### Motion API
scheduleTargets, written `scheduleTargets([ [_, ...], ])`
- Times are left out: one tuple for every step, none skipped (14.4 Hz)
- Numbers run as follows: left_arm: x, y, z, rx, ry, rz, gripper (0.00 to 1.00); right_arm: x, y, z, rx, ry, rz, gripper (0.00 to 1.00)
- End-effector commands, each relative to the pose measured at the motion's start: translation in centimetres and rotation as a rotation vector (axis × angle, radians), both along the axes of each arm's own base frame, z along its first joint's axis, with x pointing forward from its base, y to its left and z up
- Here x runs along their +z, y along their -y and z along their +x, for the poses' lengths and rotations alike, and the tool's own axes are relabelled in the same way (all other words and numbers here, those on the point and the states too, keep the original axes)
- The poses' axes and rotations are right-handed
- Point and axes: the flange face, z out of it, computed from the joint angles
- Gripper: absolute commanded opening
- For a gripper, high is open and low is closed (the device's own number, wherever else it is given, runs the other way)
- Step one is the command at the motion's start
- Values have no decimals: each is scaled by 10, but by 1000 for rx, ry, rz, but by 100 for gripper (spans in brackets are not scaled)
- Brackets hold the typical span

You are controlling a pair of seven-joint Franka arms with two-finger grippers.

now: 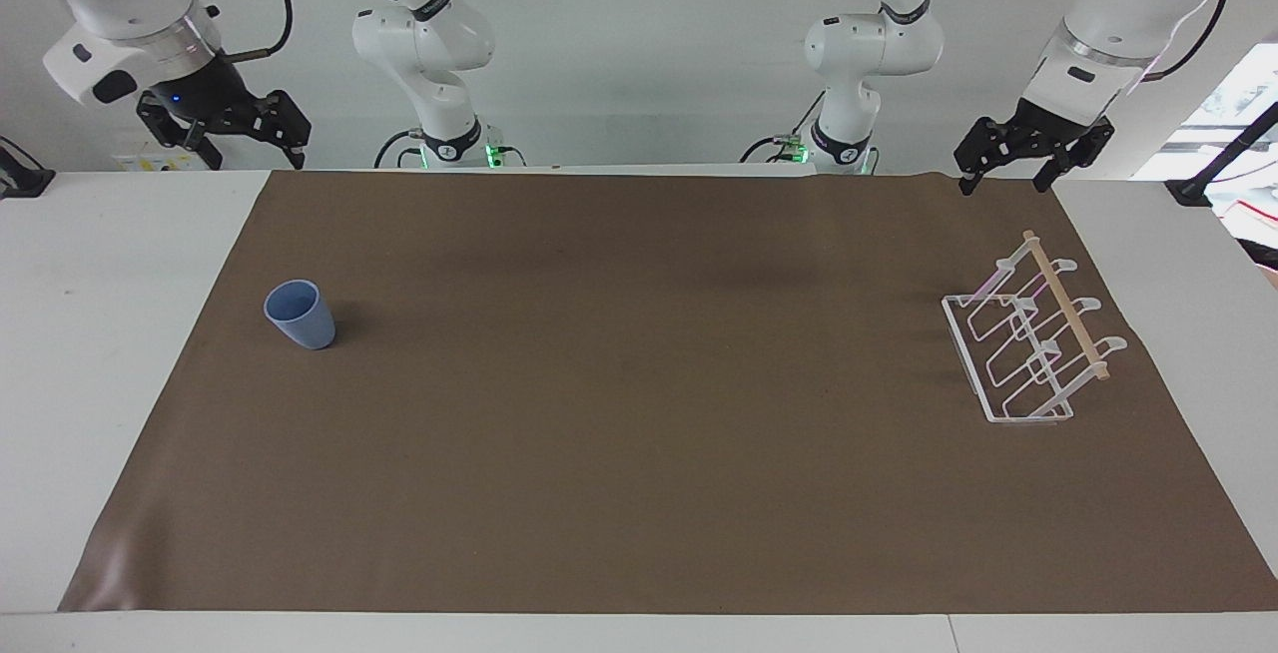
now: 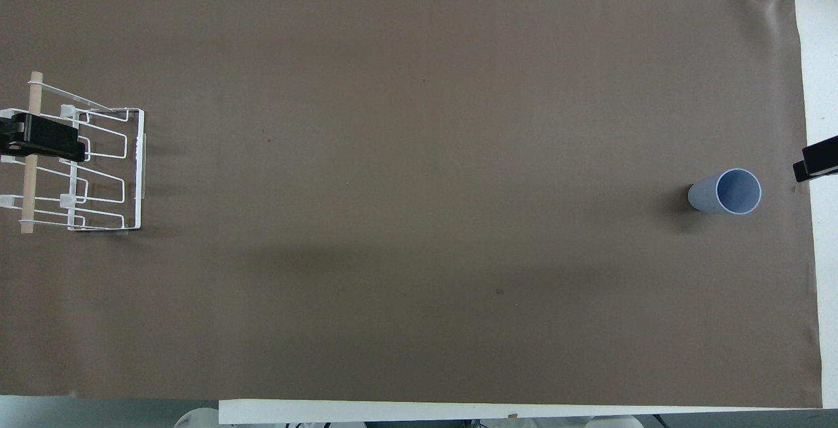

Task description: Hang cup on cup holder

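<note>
— What do we have on the table at this hour?

— We see the cup [image 1: 299,314], a plain light blue tumbler, standing upright with its mouth up on the brown mat [image 1: 639,493], toward the right arm's end of the table. Well apart from it, at the left arm's end, stands the cup holder [image 1: 1028,343], a white wire rack with looped prongs and a wooden rod [image 1: 1066,307] across its top. Nothing hangs on it.

— And the arms?

— We find both raised at opposite ends of the table. The right gripper [image 1: 225,139] hangs in the air over the white table edge [image 1: 100,264] beside the mat, its jaws spread apart and holding nothing. The left gripper [image 1: 1008,174] hangs over the mat's end by the rack, jaws likewise apart and empty. From above, its black tip [image 2: 42,141] covers part of the rod, yet we see from across the table that it is clear of the rack.
</note>
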Motion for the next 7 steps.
scheduleTargets([
  [-1, 0, -1, -15, 6, -12, 100, 3, 1, -1, -12, 18, 19, 100],
  [-1, 0, -1, -15, 5, -12, 100, 3, 0, -2, -10, 17, 19, 100],
  [-1, 0, -1, -15, 6, -12, 100, 3, -1, -1, -7, 15, 19, 100],
  [-1, 0, -1, -15, 5, -10, 100, 3, -4, -1, -4, 16, 17, 100],
  [-2, 1, -2, -16, 2, -10, 100, 3, -5, -1, -1, 15, 16, 100],
  [-3, 1, -2, -16, -3, -9, 100, 3, -4, -2, -4, 13, 18, 100],
  [-4, 1, -2, -16, -3, -9, 100, 0, -3, -3, -4, 3, 19, 100],
])
